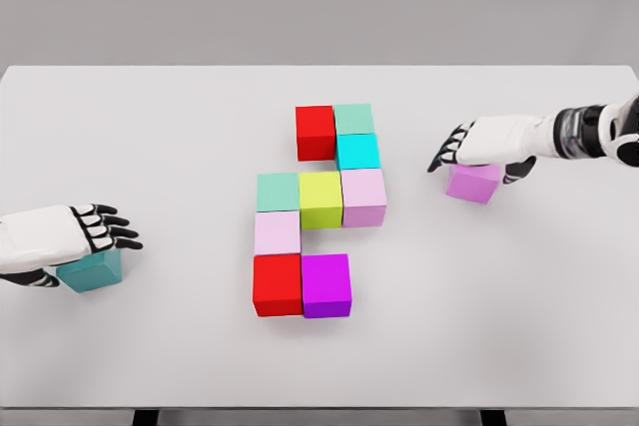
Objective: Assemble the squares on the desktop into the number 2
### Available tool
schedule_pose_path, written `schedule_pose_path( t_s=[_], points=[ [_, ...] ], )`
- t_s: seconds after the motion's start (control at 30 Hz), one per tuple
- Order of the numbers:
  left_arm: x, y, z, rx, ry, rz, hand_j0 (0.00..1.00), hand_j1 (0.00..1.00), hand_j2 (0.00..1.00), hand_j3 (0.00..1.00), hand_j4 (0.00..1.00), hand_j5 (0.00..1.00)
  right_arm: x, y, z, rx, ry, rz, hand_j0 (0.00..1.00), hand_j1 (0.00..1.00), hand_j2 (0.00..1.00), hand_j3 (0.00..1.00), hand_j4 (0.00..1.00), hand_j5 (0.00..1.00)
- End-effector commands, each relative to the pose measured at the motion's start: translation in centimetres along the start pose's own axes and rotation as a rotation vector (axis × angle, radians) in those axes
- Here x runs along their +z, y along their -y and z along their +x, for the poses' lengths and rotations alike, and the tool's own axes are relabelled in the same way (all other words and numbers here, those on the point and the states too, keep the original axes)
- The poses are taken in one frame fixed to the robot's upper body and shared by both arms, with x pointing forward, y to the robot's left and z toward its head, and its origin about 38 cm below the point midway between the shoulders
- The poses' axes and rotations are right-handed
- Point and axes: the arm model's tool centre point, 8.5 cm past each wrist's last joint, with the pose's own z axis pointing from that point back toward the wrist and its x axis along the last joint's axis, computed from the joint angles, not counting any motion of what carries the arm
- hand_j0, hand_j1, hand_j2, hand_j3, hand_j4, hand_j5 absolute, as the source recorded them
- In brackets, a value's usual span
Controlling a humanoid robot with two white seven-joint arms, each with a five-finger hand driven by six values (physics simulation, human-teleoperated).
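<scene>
Spanning desktop point(150, 127): white, fills most of the view.
Cluster point(318, 212): nine touching squares at centre, stepped like a partial 2.
Right hand point(489, 142): fingers curled down over the violet square point(472, 183).
Left hand point(70, 236): fingers extended, slightly apart, resting on the teal square point(92, 271).

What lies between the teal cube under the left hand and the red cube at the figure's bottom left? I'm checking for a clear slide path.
Nothing: in the head view, only bare white table separates the teal cube from the red cube.
</scene>
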Motion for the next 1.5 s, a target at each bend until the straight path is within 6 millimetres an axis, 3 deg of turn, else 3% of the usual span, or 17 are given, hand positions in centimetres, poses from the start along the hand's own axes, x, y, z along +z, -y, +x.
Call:
schedule_pose_path(
  t_s=[0.0,0.1,0.2,0.3,0.47,0.7,0.87,0.97,1.13,1.47],
  points=[
    [-0.2,0.0,0.0,0.001,0.002,0.004,1.00,1.00,1.00,1.00,1.00,1.00,-0.1,0.1,0.0,0.003,-0.003,0.000,0.93,0.93,0.93,0.93,0.93,0.93],
    [-0.1,0.1,-0.1,0.000,-0.002,0.001,1.00,1.00,1.00,1.00,1.00,1.00,-0.1,-0.3,0.0,0.003,-0.004,0.044,0.72,0.72,0.72,0.72,0.72,0.72],
    [-0.7,0.2,0.1,-0.009,0.008,-0.001,1.00,1.00,1.00,1.00,1.00,1.00,0.0,-0.3,-0.1,0.002,-0.006,0.050,0.63,0.63,0.63,0.63,0.63,0.63],
    [-0.7,0.3,0.1,-0.009,0.008,-0.001,1.00,1.00,1.00,1.00,1.00,1.00,0.1,-0.1,-0.2,0.002,-0.008,0.043,0.60,0.60,0.60,0.60,0.60,0.60],
    [-0.7,0.5,-0.1,-0.019,0.003,-0.011,1.00,1.00,1.00,1.00,1.00,1.00,2.3,0.7,-0.5,0.013,-0.027,0.004,0.60,0.60,0.60,0.60,0.60,0.60],
    [-0.7,0.8,-0.1,-0.063,-0.001,-0.044,0.63,0.63,0.63,0.63,0.63,0.63,5.4,1.7,2.8,0.093,0.035,-0.035,0.60,0.60,0.60,0.60,0.60,0.60],
    [-0.7,0.8,-0.2,-0.064,-0.004,-0.042,0.61,0.61,0.61,0.61,0.61,0.61,7.3,1.4,5.7,0.124,0.094,-0.040,0.60,0.60,0.60,0.60,0.60,0.60],
    [-0.4,0.7,-0.7,-0.063,-0.019,-0.043,0.62,0.62,0.62,0.62,0.62,0.62,6.5,0.9,8.3,0.143,0.165,-0.034,0.60,0.60,0.60,0.60,0.60,0.60],
    [-1.0,0.1,-1.0,-0.068,-0.022,-0.017,0.64,0.64,0.64,0.64,0.64,0.64,4.8,0.2,10.1,0.112,0.236,-0.048,0.61,0.61,0.61,0.61,0.61,0.61],
    [-2.5,-1.4,-2.4,-0.076,-0.042,0.044,0.65,0.65,0.65,0.65,0.65,0.65,1.2,1.1,12.9,0.115,0.339,-0.089,0.61,0.61,0.61,0.61,0.61,0.61]
  ],
)
